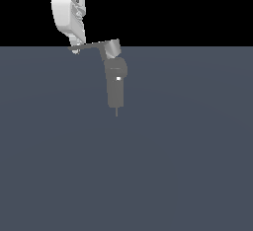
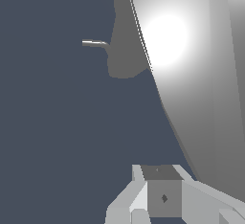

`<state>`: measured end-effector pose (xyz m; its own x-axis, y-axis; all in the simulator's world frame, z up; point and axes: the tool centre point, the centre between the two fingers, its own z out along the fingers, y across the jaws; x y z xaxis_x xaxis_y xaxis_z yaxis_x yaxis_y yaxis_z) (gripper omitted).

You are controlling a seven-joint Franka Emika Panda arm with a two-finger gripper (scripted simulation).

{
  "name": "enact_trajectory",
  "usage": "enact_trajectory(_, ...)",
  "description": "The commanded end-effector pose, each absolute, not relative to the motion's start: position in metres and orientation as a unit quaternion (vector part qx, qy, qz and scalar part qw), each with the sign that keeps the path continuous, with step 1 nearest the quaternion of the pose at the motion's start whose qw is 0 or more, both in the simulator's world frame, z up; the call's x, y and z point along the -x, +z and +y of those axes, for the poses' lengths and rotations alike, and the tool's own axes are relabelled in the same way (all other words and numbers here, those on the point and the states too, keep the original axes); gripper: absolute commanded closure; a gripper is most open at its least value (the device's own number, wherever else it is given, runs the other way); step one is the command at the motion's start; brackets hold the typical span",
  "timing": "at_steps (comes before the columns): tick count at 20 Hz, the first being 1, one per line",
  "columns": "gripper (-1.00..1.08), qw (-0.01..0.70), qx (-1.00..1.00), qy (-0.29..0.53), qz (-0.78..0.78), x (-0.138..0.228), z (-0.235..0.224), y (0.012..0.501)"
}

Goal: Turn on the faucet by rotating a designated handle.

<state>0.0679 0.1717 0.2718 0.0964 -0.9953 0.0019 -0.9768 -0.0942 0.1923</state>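
One thin grey handle (image 1: pixel 91 46) on faucet (image 1: pixel 116 84)

A flat, plain slate-blue floor (image 1: pixel 173 166) spreads beneath a black background (image 1: pixel 188 8)

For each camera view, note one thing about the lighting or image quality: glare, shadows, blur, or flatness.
Exterior view: flat, even lighting with no cast shadows on the floor; the faucet and its handle look coarse and pixelated, and the background above is plain black. Wrist view: a bright white glare spot blows out the large grey surface close to the camera, while the gripper renders sharply.
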Motion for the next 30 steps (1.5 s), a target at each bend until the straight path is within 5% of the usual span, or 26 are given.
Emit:
enact_trajectory(1,1.08,0.074,-0.736,-0.065,-0.669,-0.06,0.17,0.274)
enact_trajectory(30,1.08,0.076,-0.735,-0.065,-0.671,0.0,0.142,0.283)
